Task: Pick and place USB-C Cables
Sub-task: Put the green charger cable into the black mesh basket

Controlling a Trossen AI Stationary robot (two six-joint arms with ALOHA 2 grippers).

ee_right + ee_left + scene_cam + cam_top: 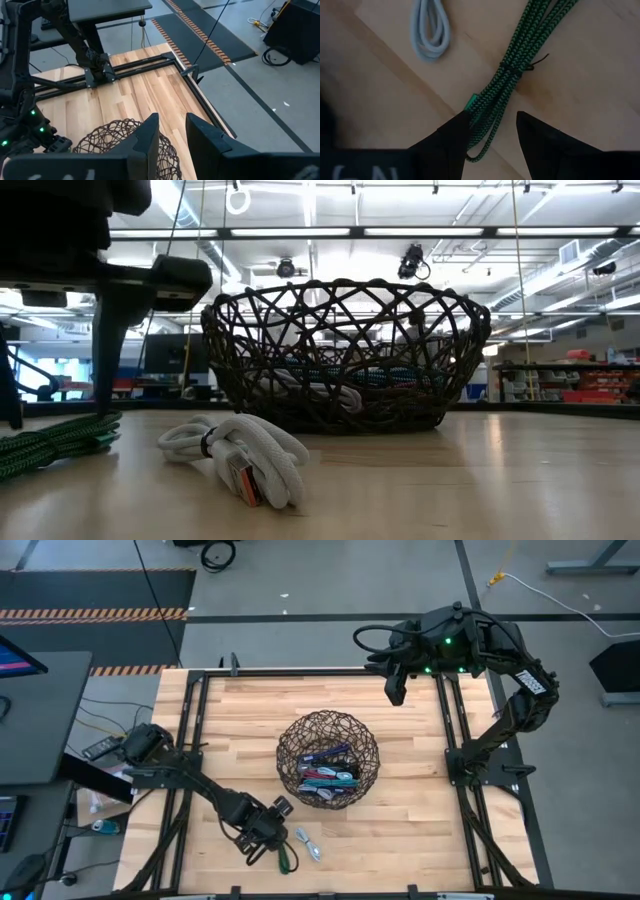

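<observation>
A green braided USB-C cable bundle (512, 70), tied at its middle, lies flat on the table near the near edge (286, 858). A silvery light-blue bundle (309, 844) (430, 30) (240, 455) lies beside it. My left gripper (492, 120) (268, 828) is open and low over the green bundle (50, 442), one finger on each side of its end. Several more cables (328, 772) rest inside the dark wire basket (290, 745). My right gripper (172, 135) (396, 688) waits, open a little, above the far edge. My left gripper comes at the green bundle from above, fingers across its end near the green plug (470, 102). One fingertip (460, 125) stands right against the strands. I cannot tell whether it touches them. The bundle lies flat on the table.
The wire basket (345, 355) stands at the table's middle, just beyond the two loose cables. Black frame rails (185, 730) run along the table's left and right sides. Bare wood (420, 830) lies to the right of the cables.
</observation>
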